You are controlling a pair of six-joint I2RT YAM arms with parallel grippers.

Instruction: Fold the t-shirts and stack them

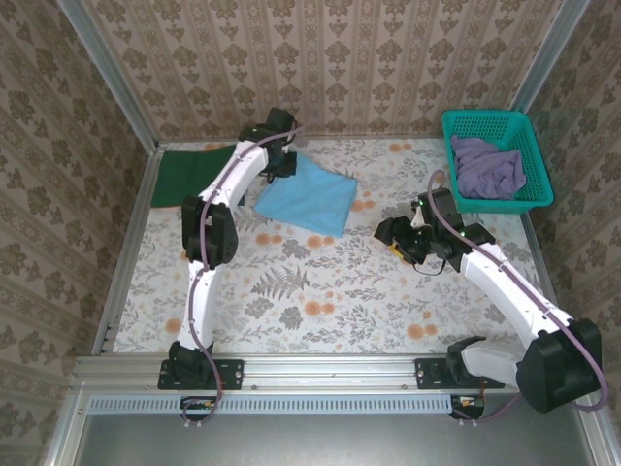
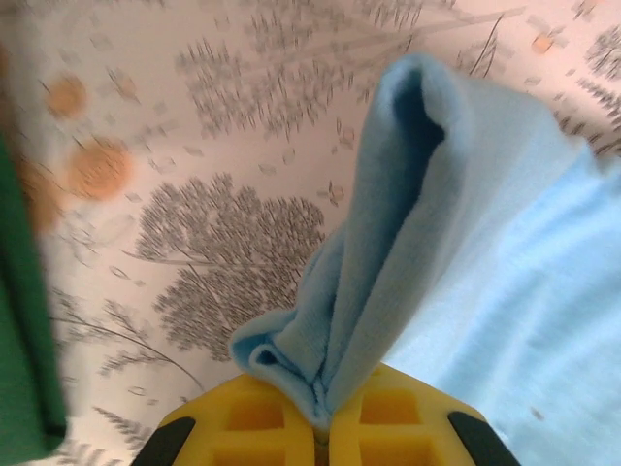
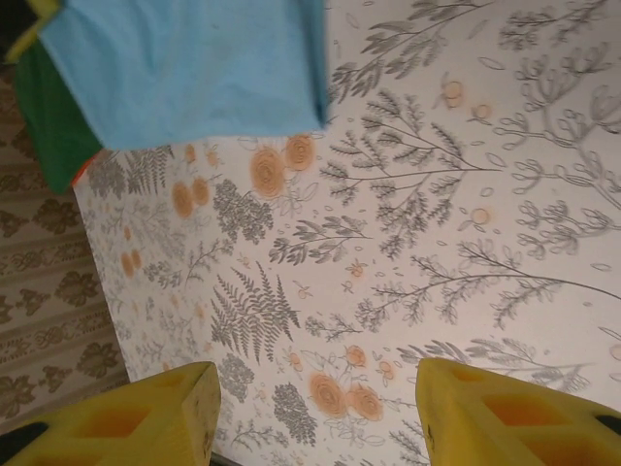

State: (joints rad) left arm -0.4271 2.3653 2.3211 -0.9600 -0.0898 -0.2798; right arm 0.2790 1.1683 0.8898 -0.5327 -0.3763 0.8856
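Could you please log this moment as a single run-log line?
left gripper: shut on blue tee edge | right gripper: open, empty | green tee: flat, far left | purple tee: in basket

Reaches long with the left arm [image 1: 218, 209] toward the far left corner of the worktop [image 1: 320, 301], left fingers [image 2: 262, 432] pinched tight on a fold of the light blue t-shirt [image 2: 505, 291]. Holds the right arm [image 1: 505, 282] bent over the right half, right fingers [image 3: 126, 422] spread apart, pointing down.
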